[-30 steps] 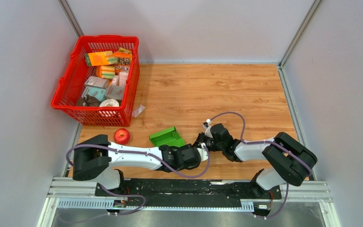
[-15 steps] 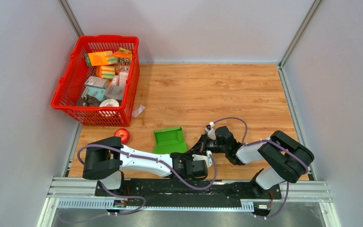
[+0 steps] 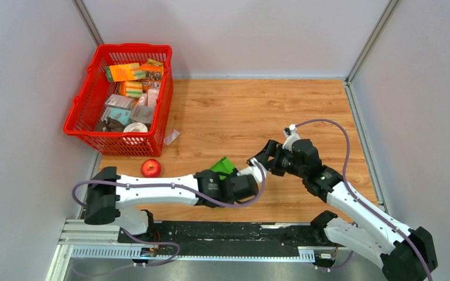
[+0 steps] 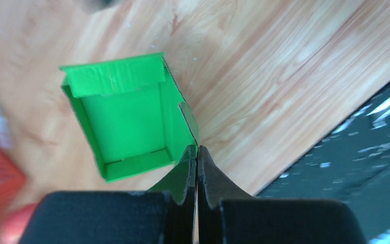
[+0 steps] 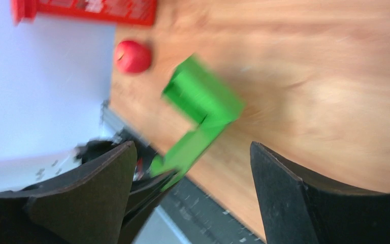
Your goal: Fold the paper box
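The paper box is bright green card, folded into an open tray with one flap standing at its far end. My left gripper is shut on the rim of its near side wall, jaws pressed flat together on the card. From above, only a green corner of the box shows past the left gripper. My right gripper stands open just right of it, touching nothing. In the right wrist view the box hangs tilted ahead of the right gripper, between its wide-apart fingers.
A red apple lies left of the box near the table's front edge. A red basket full of small packages stands at the back left, with a scrap of clear plastic beside it. Grey walls enclose the table.
My left gripper has shut on the box wall and lifted the box, tilting it. My right gripper has let go, opened wide and drawn back to the right.
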Robot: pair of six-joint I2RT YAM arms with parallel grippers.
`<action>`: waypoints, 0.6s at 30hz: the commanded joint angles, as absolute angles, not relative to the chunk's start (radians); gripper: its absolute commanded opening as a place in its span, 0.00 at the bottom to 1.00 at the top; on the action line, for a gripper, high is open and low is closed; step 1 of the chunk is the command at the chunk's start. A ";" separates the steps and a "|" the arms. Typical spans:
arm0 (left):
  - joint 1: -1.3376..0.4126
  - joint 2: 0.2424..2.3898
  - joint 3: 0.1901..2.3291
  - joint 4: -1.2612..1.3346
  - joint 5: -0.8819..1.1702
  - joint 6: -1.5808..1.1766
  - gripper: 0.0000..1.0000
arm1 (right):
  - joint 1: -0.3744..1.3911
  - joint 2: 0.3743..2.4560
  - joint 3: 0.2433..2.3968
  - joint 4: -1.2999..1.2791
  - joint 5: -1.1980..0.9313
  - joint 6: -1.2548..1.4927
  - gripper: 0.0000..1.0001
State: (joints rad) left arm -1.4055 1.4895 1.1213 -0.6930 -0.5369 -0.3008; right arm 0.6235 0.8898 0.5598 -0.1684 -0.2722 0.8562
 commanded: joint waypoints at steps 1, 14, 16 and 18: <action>-1.212 1.404 1.137 -0.706 -0.301 -0.633 0.00 | 0.609 0.859 0.564 -0.506 -0.105 0.689 0.85; -0.798 1.272 0.876 -0.388 -0.005 -1.503 0.00 | 0.889 0.779 0.532 -0.405 -0.046 0.470 0.86; -0.781 1.247 0.845 -0.341 -0.005 -1.609 0.00 | 1.012 0.787 0.534 -0.365 0.061 0.439 0.86; -0.770 1.230 0.841 -0.333 -0.029 -1.664 0.00 | 1.096 0.819 0.541 -0.325 0.127 0.388 0.89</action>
